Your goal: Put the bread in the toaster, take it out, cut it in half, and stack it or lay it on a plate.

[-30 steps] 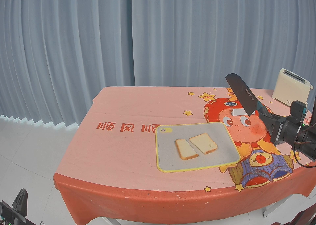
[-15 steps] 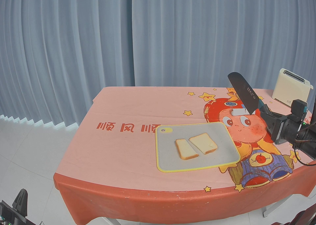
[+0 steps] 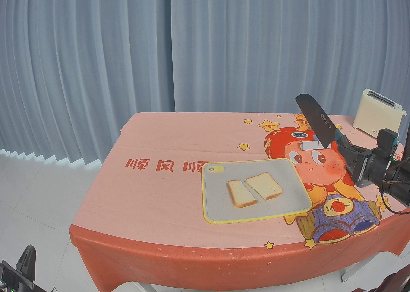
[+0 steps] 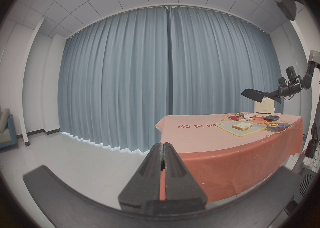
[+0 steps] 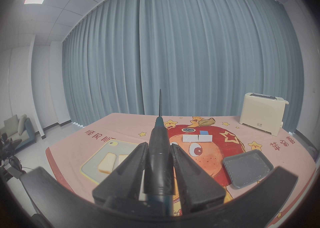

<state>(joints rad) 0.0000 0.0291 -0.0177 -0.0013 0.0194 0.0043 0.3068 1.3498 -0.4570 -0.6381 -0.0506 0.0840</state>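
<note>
The right jaws clamp the knife (image 3: 316, 120), blade raised; the bread halves (image 3: 254, 189) lie on the cutting board (image 3: 215, 214), below and left of them. The left jaws, pressed together, hang farther off.

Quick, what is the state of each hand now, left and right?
Left hand: closed, holding nothing.
Right hand: closed on the handle of the knife.

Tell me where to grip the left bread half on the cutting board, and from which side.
Probably best from straight above: the left bread half lies flat on the cutting board. Pinch its near and far edges, since the other half crowds its right edge.
</note>
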